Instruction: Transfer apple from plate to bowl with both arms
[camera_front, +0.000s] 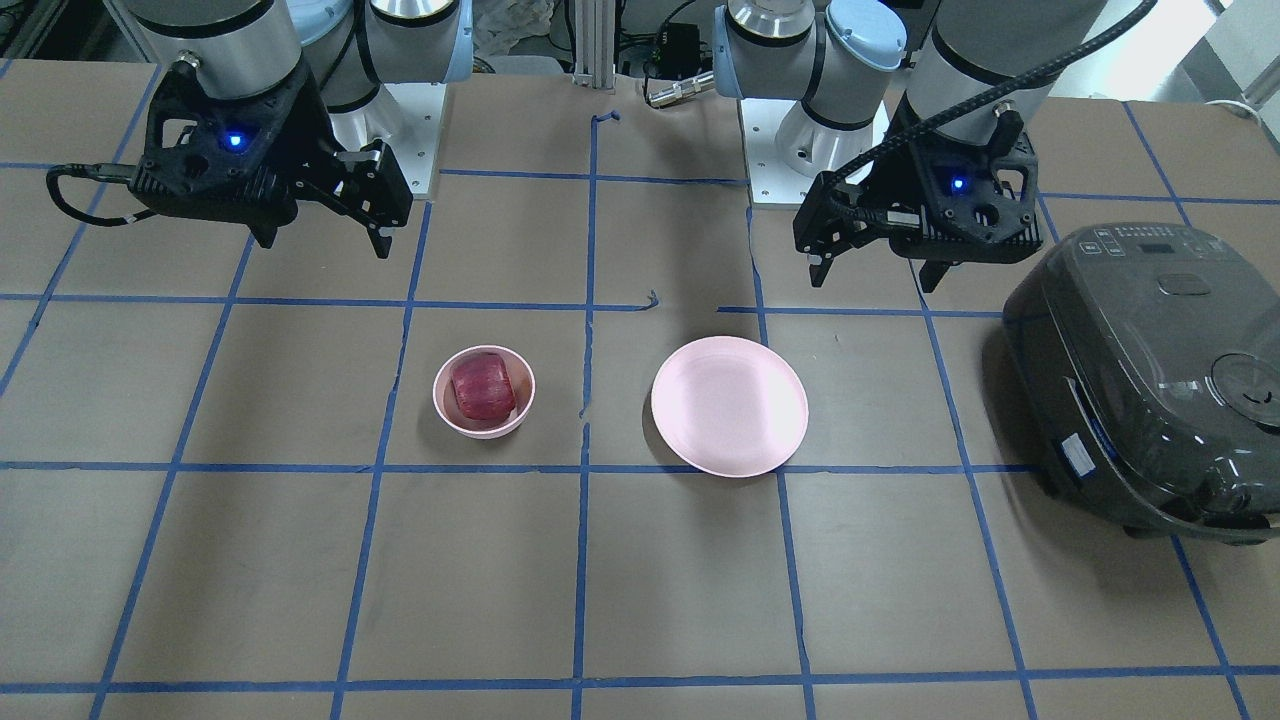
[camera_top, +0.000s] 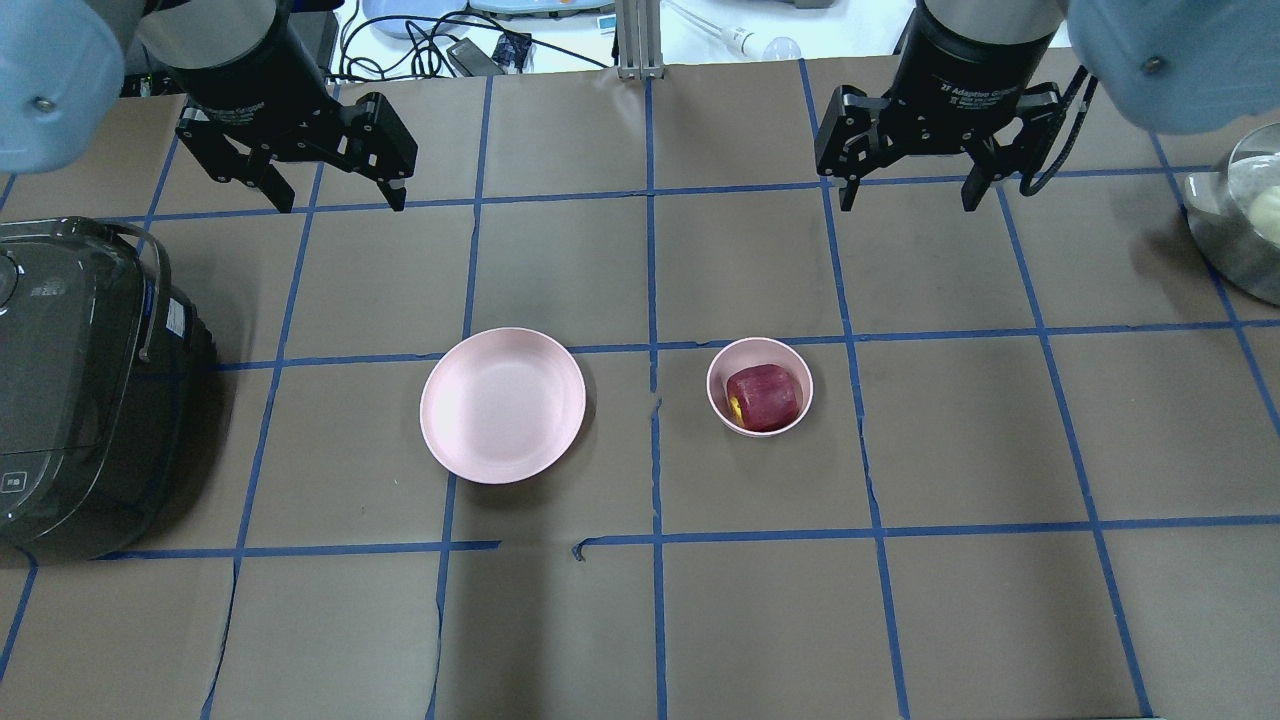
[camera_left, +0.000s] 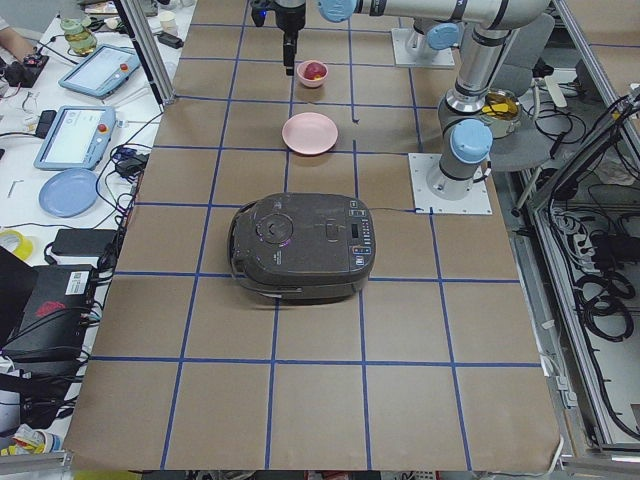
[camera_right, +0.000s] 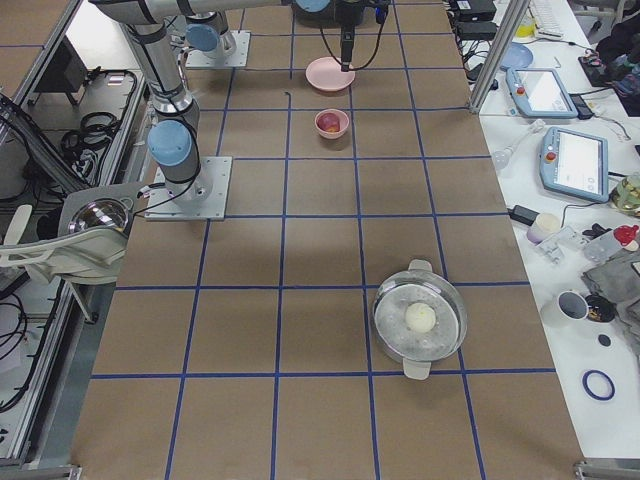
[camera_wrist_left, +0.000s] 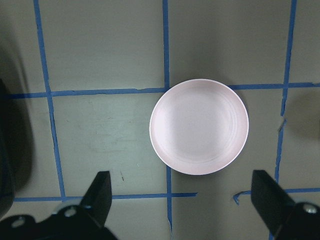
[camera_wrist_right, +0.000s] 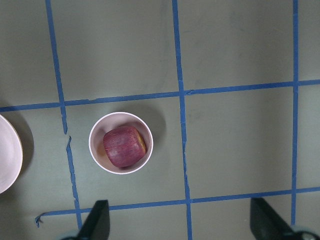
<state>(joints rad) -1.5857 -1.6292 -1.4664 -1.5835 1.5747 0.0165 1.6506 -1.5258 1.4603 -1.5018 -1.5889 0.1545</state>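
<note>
The dark red apple (camera_top: 764, 397) lies in the small pink bowl (camera_top: 716, 385); they also show in the right wrist view as apple (camera_wrist_right: 123, 146) and bowl (camera_wrist_right: 95, 150). The wide pink plate (camera_top: 503, 405) is empty, to the bowl's left in the overhead view, and sits under the left wrist camera (camera_wrist_left: 199, 126). My left gripper (camera_top: 340, 200) is open and empty, raised beyond the plate. My right gripper (camera_top: 908, 200) is open and empty, raised beyond the bowl and to its right. In the front view the apple (camera_front: 483, 388) is left of the plate (camera_front: 730, 405).
A dark rice cooker (camera_top: 70, 390) stands at the table's left end, near the left arm. A steel pot (camera_top: 1235, 220) with a pale round thing inside sits at the right edge. Blue tape lines grid the brown table.
</note>
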